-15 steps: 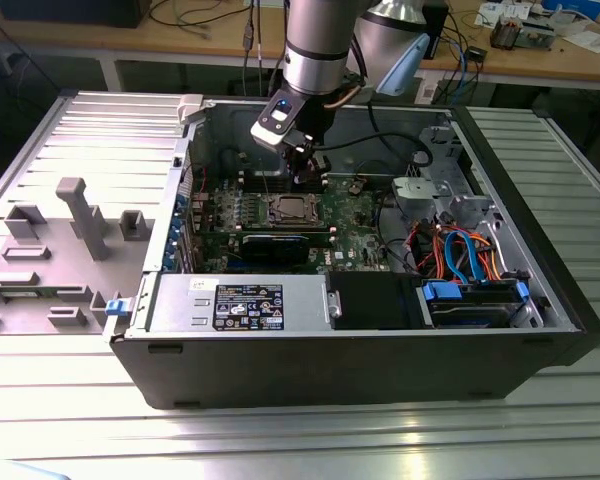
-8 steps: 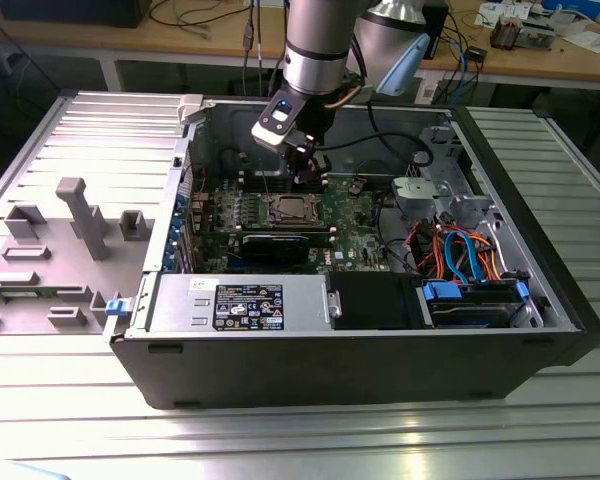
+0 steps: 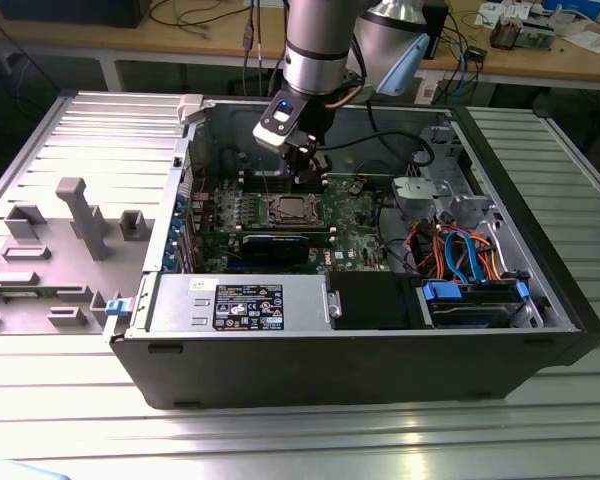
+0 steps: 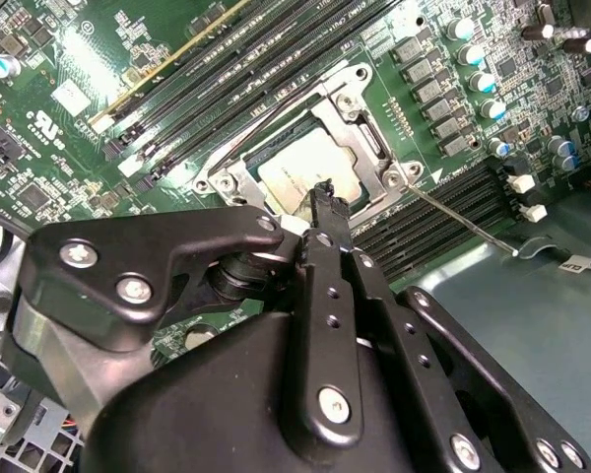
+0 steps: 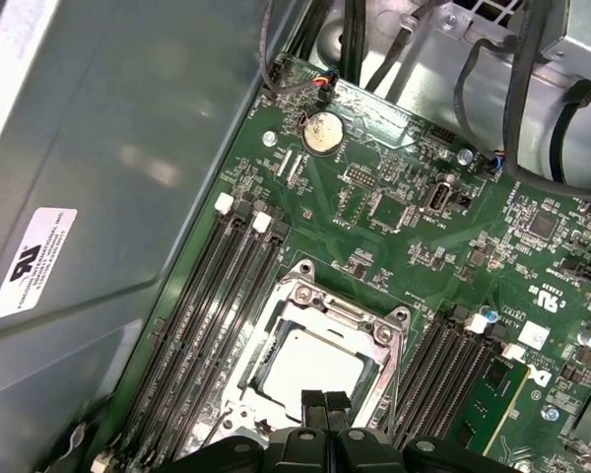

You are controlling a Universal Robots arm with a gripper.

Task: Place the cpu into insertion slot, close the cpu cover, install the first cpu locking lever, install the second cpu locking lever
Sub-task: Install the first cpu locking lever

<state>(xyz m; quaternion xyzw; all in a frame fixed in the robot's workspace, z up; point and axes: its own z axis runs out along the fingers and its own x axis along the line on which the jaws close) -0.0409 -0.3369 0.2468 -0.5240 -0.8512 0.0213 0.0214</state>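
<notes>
Exterior view's left: the grey fixture block point(image 3: 80, 215) sat on the table point(image 3: 280, 440), well apart from the work. Next came the open PC case point(image 3: 160, 300) w/ the board inside. Your tool point(image 3: 308, 178) hung inside the case near its back wall, just above and beside the cpu point(image 3: 291, 210). Further right sat the drive bay point(image 3: 480, 300) w/ orange and blue cables, not involved.

Tool state: in the first wrist view the two fingertips point(image 5: 315, 400) were pressed together w/ nothing btw them, so closed and empty.

The cpu was seated flat in the insertion slot point(image 5: 276, 333), silver top up. The cpu cover point(image 5: 347, 313) lay down over it, framing it on all sides.

Key relation, second wrist view, left to right:
- A bright lever rod point(image 4: 276, 116) lay along the cover's edge next to the mem. slots point(image 4: 197, 89).
- The tool's tip sat over the cpu's near edge. You couldn't tell if it touched.
- A second lever rod point(image 4: 463, 222) ran out from the cover's corner, its long axis slanting away from the socket across the other mem. bank, w/ its hooked end over the grey case floor.

That second rod looked unlatched, imo. Its root was close beside the tip and its free end well apart.
</notes>
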